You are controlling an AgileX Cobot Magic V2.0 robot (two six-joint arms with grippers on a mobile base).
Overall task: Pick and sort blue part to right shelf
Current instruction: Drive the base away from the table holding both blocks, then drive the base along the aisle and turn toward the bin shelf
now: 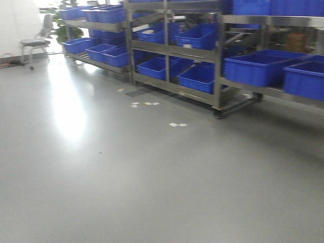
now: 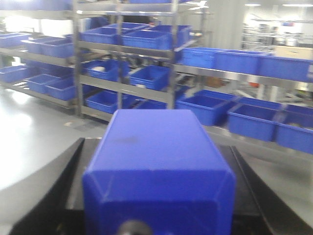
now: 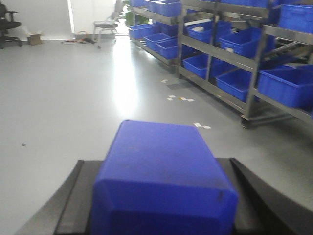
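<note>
Holding a blue part (image 2: 159, 171) in the left gripper (image 2: 157, 145), with jaws narrowed onto its flanks; same in the right gripper (image 3: 156, 161). Judged rigid, light, slick plastic — best squeezed across the flat sides. Pointing long axis straight out ahead of the jaws — well short of the right shelf (image 1: 268, 90) and its blue crates (image 1: 260, 66).

1 boxy blue part (image 2: 159, 171) (image 3: 161, 181) per wrist cam; right shelf (image 1: 273, 21) holds blue crates (image 1: 260, 68).

Glossy grey floor (image 1: 126, 192) — white paper scraps (image 1: 177, 124), a chair (image 1: 35, 44)
</note>
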